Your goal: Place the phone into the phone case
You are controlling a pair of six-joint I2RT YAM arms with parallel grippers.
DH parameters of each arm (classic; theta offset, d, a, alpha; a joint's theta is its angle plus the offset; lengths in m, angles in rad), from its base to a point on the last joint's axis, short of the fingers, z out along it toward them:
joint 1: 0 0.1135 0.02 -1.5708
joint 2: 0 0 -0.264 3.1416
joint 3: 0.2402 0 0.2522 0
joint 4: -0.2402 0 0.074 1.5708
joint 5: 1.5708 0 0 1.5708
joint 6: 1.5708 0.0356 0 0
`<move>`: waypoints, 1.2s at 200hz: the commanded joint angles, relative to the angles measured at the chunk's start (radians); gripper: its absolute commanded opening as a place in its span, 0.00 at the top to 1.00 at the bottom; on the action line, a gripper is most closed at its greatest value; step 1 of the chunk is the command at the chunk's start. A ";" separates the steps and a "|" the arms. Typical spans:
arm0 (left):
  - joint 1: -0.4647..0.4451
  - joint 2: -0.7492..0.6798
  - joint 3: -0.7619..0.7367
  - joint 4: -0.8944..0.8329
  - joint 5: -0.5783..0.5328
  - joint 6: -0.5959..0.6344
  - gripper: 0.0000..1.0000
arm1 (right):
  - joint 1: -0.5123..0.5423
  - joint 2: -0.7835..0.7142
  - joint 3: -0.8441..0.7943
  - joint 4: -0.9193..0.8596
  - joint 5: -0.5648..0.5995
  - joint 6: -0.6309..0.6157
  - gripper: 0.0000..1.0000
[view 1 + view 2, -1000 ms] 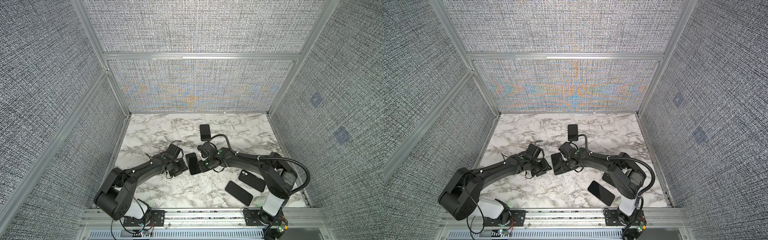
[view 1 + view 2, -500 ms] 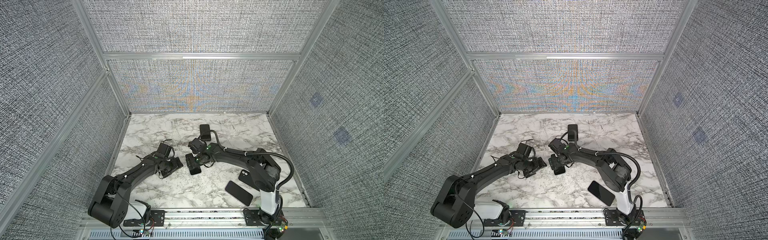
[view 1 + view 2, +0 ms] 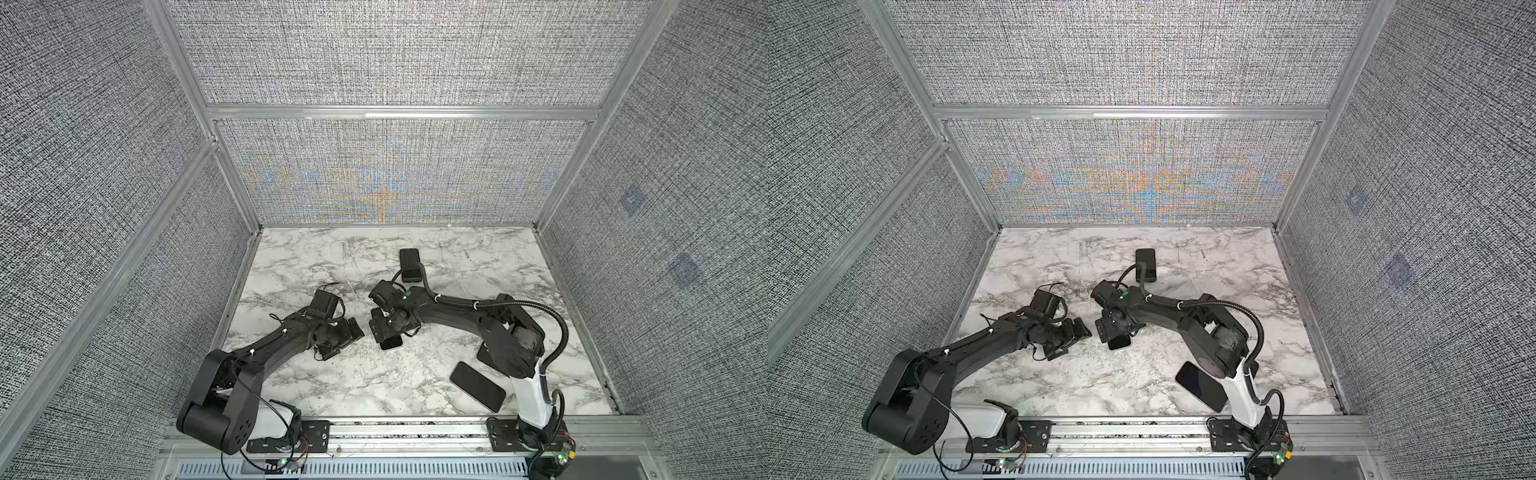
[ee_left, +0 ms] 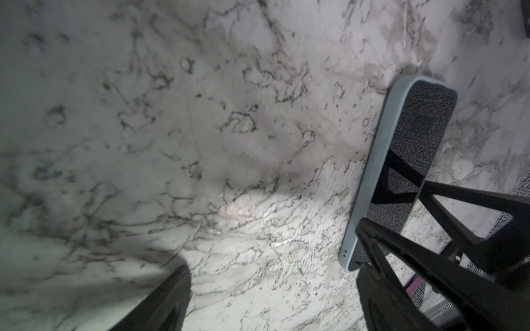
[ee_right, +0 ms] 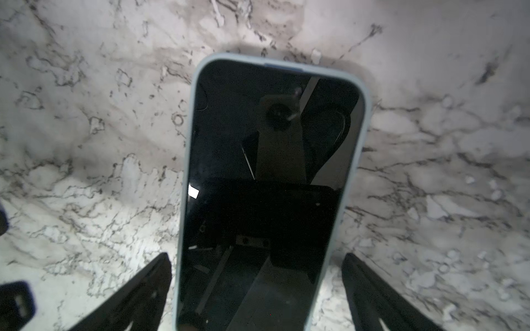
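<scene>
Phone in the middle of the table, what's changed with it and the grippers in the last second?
Both grippers opened and let go. The right gripper shifted over the phone, which lies in its pale case on the table between its spread fingers, untouched. The left gripper stands open beside it. The phone stayed in place, as did the dark phone at the back and the dark phone in front.

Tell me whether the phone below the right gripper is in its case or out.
In. The pale blue case rims the dark screen of the phone on every visible side in the right wrist view.
</scene>
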 commanded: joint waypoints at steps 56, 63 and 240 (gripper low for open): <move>0.005 0.005 -0.001 0.017 0.008 0.010 0.08 | 0.009 0.046 0.042 -0.023 0.041 -0.008 0.14; 0.006 0.007 -0.002 0.018 0.009 0.009 0.08 | 0.012 0.047 0.045 -0.031 0.057 -0.012 0.15; 0.018 -0.057 -0.023 -0.007 -0.007 0.008 0.08 | 0.029 0.070 0.114 -0.107 0.099 -0.019 0.11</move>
